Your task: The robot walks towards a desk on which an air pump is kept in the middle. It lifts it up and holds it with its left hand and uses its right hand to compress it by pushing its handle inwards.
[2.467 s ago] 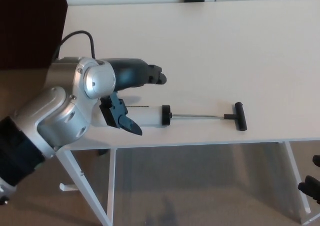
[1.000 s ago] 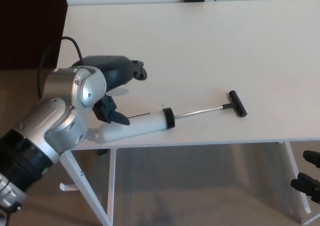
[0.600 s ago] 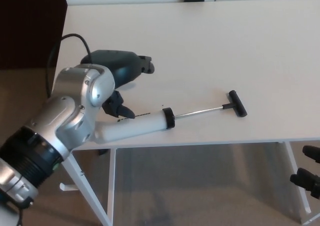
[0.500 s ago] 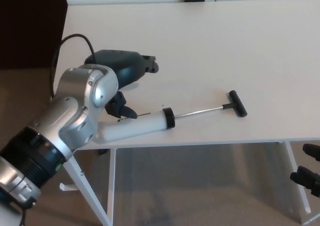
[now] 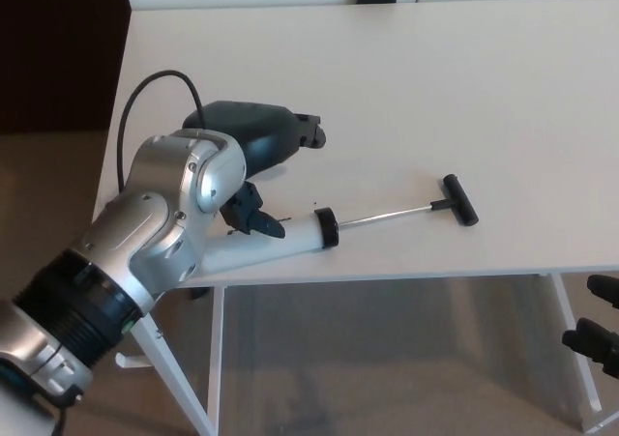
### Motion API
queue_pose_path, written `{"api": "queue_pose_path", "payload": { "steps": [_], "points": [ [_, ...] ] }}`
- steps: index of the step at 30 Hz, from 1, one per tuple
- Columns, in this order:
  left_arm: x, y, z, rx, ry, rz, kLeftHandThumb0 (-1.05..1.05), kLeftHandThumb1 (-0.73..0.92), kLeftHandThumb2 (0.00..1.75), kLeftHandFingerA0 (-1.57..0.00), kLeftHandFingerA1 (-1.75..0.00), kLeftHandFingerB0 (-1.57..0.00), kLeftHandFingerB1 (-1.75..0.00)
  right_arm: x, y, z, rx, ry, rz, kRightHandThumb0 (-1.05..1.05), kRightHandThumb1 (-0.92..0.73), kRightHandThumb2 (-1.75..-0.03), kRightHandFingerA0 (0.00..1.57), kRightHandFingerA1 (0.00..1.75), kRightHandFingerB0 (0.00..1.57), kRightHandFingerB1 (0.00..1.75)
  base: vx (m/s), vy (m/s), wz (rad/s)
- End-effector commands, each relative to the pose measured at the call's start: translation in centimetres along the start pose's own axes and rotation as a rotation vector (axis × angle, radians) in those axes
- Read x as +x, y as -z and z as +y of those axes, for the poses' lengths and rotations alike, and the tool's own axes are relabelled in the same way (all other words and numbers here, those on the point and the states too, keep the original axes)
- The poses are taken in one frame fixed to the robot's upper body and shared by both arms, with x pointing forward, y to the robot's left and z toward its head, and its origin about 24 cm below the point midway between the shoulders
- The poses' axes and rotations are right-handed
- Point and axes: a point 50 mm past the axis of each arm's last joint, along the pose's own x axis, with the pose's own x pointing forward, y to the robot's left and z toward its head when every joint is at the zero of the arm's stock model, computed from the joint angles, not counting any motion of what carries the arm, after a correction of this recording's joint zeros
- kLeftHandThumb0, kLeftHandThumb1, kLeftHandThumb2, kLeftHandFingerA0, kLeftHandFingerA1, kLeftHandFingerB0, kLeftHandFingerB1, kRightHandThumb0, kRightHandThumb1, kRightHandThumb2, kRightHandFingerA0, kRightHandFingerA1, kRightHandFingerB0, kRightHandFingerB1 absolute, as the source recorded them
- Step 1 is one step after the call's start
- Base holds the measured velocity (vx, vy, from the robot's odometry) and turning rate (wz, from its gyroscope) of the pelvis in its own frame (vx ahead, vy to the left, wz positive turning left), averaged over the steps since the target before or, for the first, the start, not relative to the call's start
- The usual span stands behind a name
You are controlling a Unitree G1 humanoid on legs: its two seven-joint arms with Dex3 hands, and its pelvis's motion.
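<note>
Your robot's left hand (image 5: 259, 165) hovers over the white-barrelled air pump (image 5: 334, 227), thumb and fingers apart, gripping nothing. The pump lies flat near the pale desk's (image 5: 416, 78) front edge at about six o'clock, its thin metal rod drawn out toward three o'clock and ending in a black T-shaped handle (image 5: 459, 200). Your right hand (image 5: 598, 334) shows only partly at the frame's lower right, below the desk; you cannot tell its grip.

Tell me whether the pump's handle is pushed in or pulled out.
Pulled out. The T-handle sits far from the black cap of the white barrel, with a long stretch of bare rod between them.
</note>
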Motion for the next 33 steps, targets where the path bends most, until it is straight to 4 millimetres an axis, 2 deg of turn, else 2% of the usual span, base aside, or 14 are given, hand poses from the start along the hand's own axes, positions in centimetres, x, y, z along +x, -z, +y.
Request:
{"api": "queue_pose_path", "payload": {
  "steps": [1, 6, 7, 8, 9, 23, 33],
  "points": [
    [-0.4, 0.7, 0.9, 0.001, -0.012, 0.023, -0.47, 0.37, 0.64, -0.34, -0.5, -0.17, -0.36, -0.1, 0.1, -0.3, 0.012, 0.006, 0.01, -0.19, -0.57, -0.56, 0.69, 0.56, 0.46, 0.43, 0.0, 0.0, 0.0],
    [-0.5, 0.9, 1.3, -0.012, -0.025, 0.031, -0.47, 0.37, 0.63, -0.36, -0.49, -0.19, -0.35, -0.1, 0.1, -0.3, 0.012, -0.003, 0.008, -0.19, -0.57, -0.56, 0.68, 0.55, 0.45, 0.43, 0.0, 0.0, 0.0],
    [-0.5, 1.0, 1.2, -0.014, -0.021, 0.035, -0.39, 0.42, 0.53, -0.42, -0.44, -0.23, -0.29, -0.1, 0.2, -0.4, 0.009, -0.001, 0.009, -0.19, -0.57, -0.56, 0.68, 0.55, 0.47, 0.43, 0.0, 0.0, 0.0],
    [-0.5, 1.0, 1.1, -0.014, -0.018, 0.037, -0.39, 0.42, 0.53, -0.42, -0.44, -0.23, -0.29, -0.2, 0.2, -0.4, 0.008, 0.001, 0.01, -0.19, -0.57, -0.56, 0.68, 0.55, 0.47, 0.43, 0.0, 0.0, 0.0],
    [-0.5, 1.2, 0.7, -0.018, -0.007, 0.04, -0.47, 0.38, 0.63, -0.35, -0.49, -0.18, -0.35, -0.2, 0.4, -0.4, 0.002, 0.004, 0.014, -0.2, -0.55, -0.56, 0.7, 0.55, 0.47, 0.43, 0.0, 0.0, 0.0],
    [-0.2, 1.0, -0.9, -0.016, 0.05, 0.042, -0.52, 0.39, 0.65, -0.26, -0.45, -0.15, -0.35, -0.2, 0.4, -0.3, 0.009, 0.004, 0.015, -0.2, -0.56, -0.56, 0.69, 0.55, 0.48, 0.43, 0.0, 0.0, 0.0],
    [-0.1, 0.4, -1.9, 0.006, 0.085, 0.051, -0.52, 0.39, 0.66, -0.28, -0.48, -0.12, -0.34, -0.2, 0.3, -0.4, 0.015, 0.003, 0.009, -0.19, -0.57, -0.56, 0.68, 0.55, 0.47, 0.43, 0.0, 0.0, 0.0]
  ]
}}
